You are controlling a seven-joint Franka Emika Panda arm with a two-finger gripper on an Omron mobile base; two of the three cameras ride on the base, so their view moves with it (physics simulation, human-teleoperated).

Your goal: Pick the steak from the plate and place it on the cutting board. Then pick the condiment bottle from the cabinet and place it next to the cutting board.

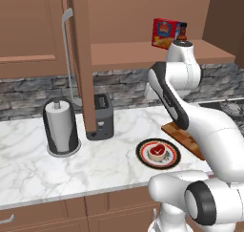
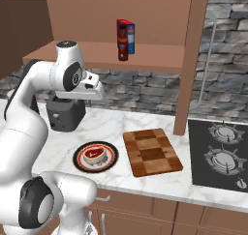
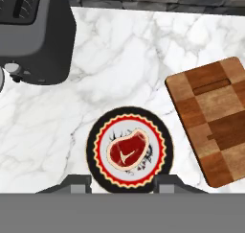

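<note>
The steak lies in the middle of the plate on the marble counter. The checkered cutting board lies just right of the plate, with nothing on it. My gripper hangs well above the plate, open, its dark fingertips apart with nothing between them. The condiment bottle stands upright on the shelf of the open cabinet, next to a red and yellow box.
A dark toaster stands behind the plate. A paper towel holder is at the left, a stove at the right. The cabinet's open doors hang above the counter.
</note>
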